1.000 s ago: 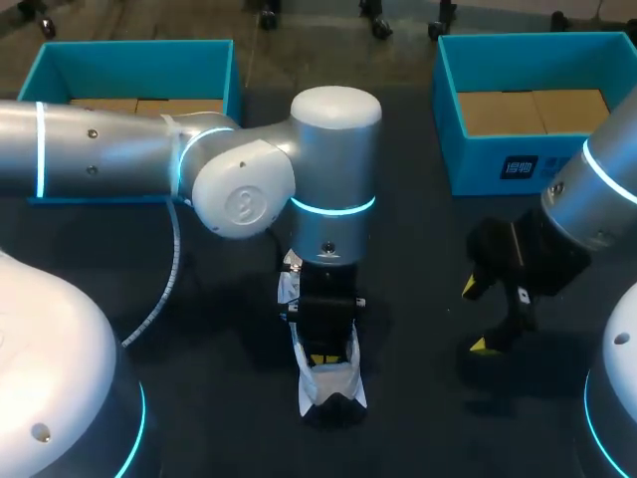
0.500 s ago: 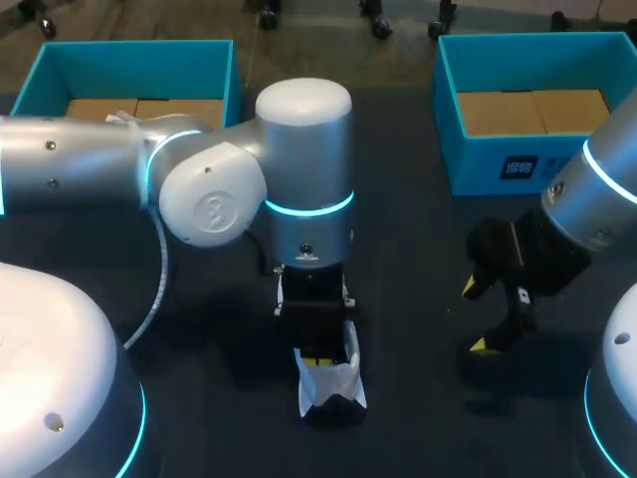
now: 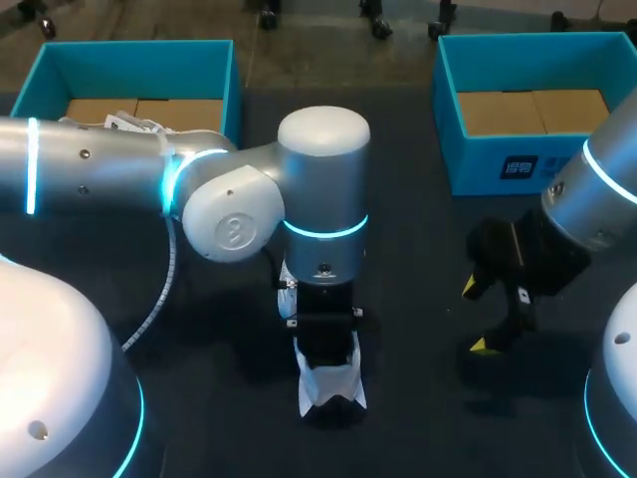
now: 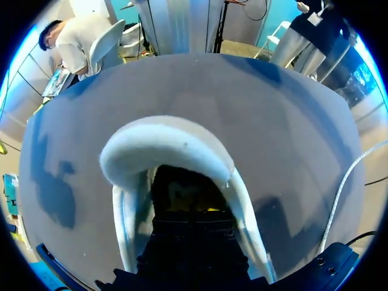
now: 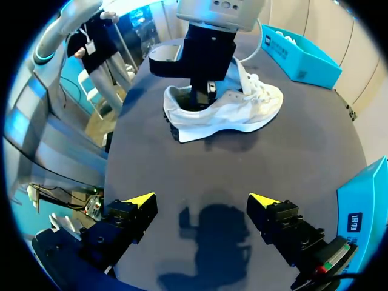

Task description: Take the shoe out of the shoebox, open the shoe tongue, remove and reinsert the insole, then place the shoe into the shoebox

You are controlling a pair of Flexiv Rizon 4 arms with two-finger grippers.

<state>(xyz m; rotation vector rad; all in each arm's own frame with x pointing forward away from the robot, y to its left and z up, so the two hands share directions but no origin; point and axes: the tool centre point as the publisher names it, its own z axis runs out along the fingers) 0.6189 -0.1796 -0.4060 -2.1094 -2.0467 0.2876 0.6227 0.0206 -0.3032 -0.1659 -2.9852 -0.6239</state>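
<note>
So the white lace-up sneaker (image 5: pixel 242 112) stands on the dark tabletop (image 3: pixel 418 319), out of its box; step one looks done. The left claw (image 4: pixel 193 210) is sunk in the heel opening, grip impossible to tell, probably the insole stage. The right claw (image 5: pixel 201 200) is spread wide and empty, sneaker well ahead of it. Return to the teal cardboard shoebox (image 3: pixel 478 164) not yet done.

shoe (image 3: pixel 331 386): 1 (white, laced) | shoeboxes: 2, left shoebox (image 3: pixel 129 47) and right shoebox (image 3: pixel 498 164), both teal | arms: 2, left arm (image 3: pixel 90 169) and right arm (image 3: pixel 602 194) | table (image 3: pixel 418 299): 1
</note>
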